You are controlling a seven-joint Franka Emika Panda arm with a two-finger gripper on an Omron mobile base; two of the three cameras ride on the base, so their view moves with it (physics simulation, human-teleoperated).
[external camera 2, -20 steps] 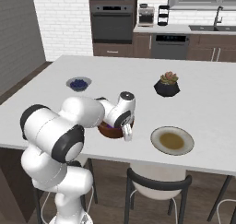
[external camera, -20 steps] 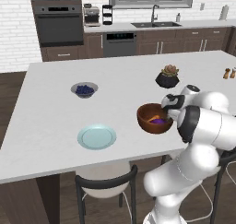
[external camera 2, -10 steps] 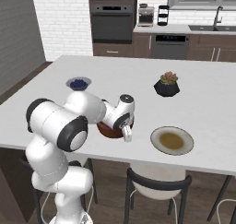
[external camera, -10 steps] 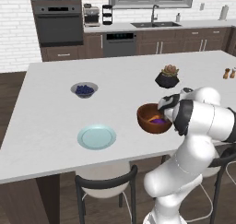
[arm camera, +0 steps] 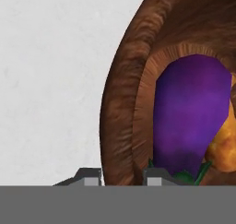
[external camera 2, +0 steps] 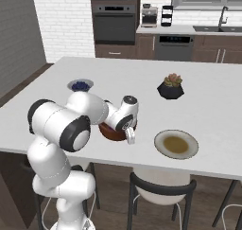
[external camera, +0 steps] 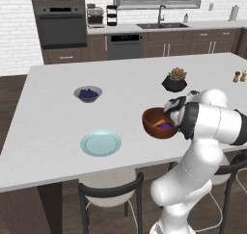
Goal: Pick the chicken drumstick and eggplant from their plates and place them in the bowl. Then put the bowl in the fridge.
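On the counter [external camera: 58, 127], near its front edge, the bowl [arm camera: 124, 108] is pinched at its rim by the nearly shut hand [arm camera: 123, 176]. Eggplant [arm camera: 191, 112] and drumstick [arm camera: 224, 147] lie inside; it should be lifted level.

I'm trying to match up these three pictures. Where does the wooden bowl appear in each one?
Left base view: bowl right of centre, beside the white arm.
Right base view: bowl left of centre, partly behind the arm.
Hand view: bowl across the right half.
Shared landmark: the white counter.

The arm bends low and forward, its fingers [arm camera: 90, 174] drawn close together, pointing down.
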